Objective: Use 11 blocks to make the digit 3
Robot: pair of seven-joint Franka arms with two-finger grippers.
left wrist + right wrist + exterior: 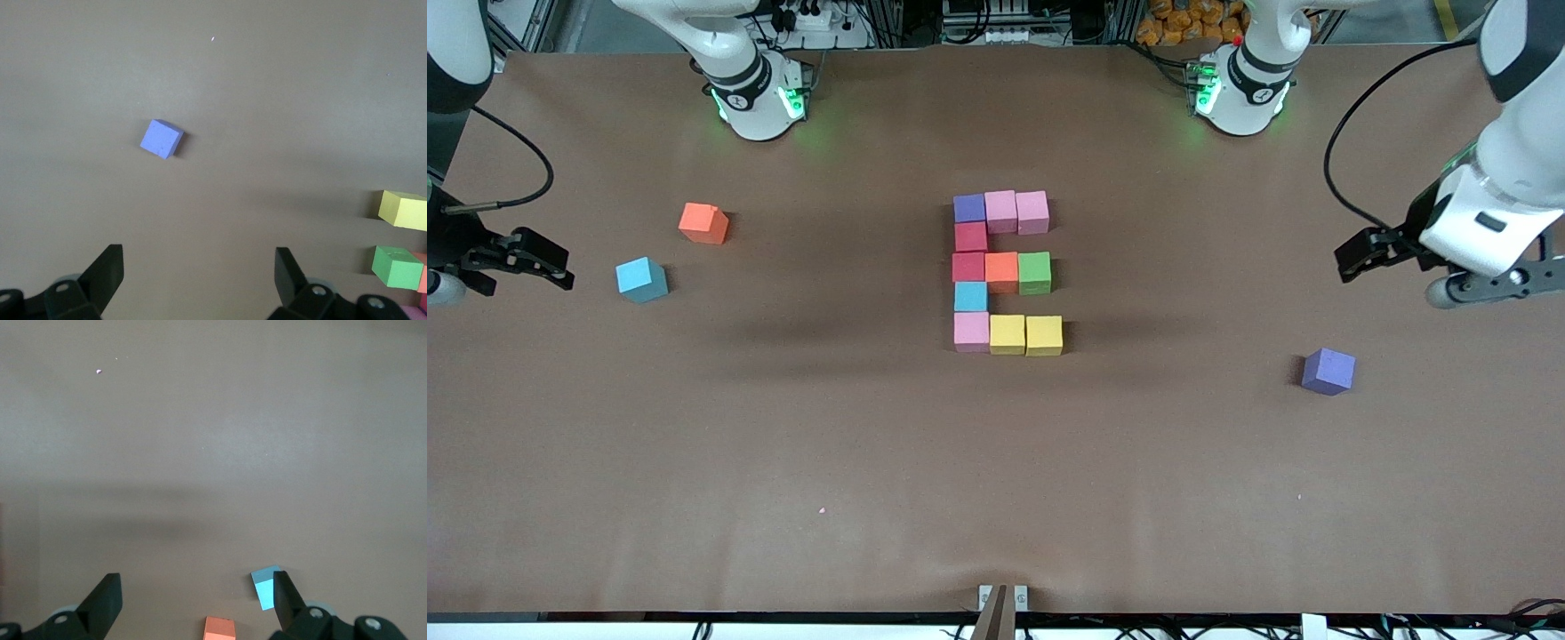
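Note:
Eleven cubes stand touching in the middle of the table as a blocky figure like a letter E (1001,272). Its column runs purple (969,208), two red, light blue, pink (971,332). Its bars are two pink, orange with green (1034,273), and two yellow (1044,335). My left gripper (1360,253) hangs open and empty over the left arm's end of the table. My right gripper (529,260) hangs open and empty over the right arm's end. The left wrist view shows the left gripper (199,270) with a yellow cube (402,209) and the green cube (397,267) at the edge.
Three loose cubes lie apart from the figure. An orange one (703,223) (219,629) and a light blue one (641,279) (264,587) sit under the right gripper (197,597). A purple one (1328,371) (161,139) lies toward the left arm's end.

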